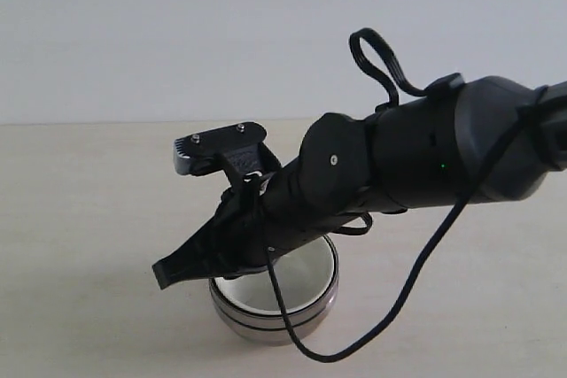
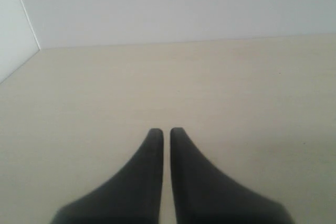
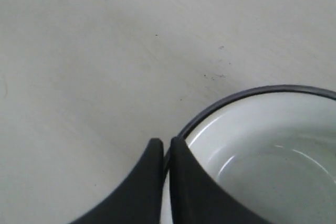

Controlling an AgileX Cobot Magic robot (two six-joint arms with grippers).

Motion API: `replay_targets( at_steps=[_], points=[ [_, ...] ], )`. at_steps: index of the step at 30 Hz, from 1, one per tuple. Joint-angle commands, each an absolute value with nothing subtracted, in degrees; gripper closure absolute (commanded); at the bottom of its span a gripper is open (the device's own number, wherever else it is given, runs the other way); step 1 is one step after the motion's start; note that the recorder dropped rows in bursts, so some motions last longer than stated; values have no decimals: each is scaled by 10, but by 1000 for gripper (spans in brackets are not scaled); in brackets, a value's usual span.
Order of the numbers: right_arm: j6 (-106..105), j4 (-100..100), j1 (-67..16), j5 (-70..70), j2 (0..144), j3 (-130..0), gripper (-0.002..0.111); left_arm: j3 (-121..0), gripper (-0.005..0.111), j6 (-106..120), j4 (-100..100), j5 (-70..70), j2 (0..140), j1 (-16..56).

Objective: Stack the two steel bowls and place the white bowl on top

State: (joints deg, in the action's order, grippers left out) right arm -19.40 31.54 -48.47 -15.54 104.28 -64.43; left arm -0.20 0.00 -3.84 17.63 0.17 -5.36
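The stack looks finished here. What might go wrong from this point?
1. The shut right gripper hangs close to the white bowl. If it pulls away low, it might clip the rim and shift the stack.
2. The arm's cable loops down in front of the steel bowls and might snag them.

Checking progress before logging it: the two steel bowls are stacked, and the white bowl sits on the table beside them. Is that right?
Not quite. The two steel bowls are stacked, but the white bowl sits nested in the top one, not beside them; the exterior view shows it.
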Motion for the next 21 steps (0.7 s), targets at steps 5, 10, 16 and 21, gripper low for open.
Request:
replay_targets(
  at_steps=[5, 10, 16, 21],
  points=[
    [-186, 288, -396, -264, 978, -649, 108, 0, 103, -5, -35, 176, 0, -56],
    [-180, 270, -343, -325, 974, -645, 108, 0, 103, -5, -35, 176, 0, -56],
    [-180, 269, -343, -317, 974, -591, 108, 0, 103, -5, -35, 176, 0, -56],
    [-185, 269, -343, -312, 974, -571, 108, 0, 103, -5, -35, 176, 0, -56]
  ],
)
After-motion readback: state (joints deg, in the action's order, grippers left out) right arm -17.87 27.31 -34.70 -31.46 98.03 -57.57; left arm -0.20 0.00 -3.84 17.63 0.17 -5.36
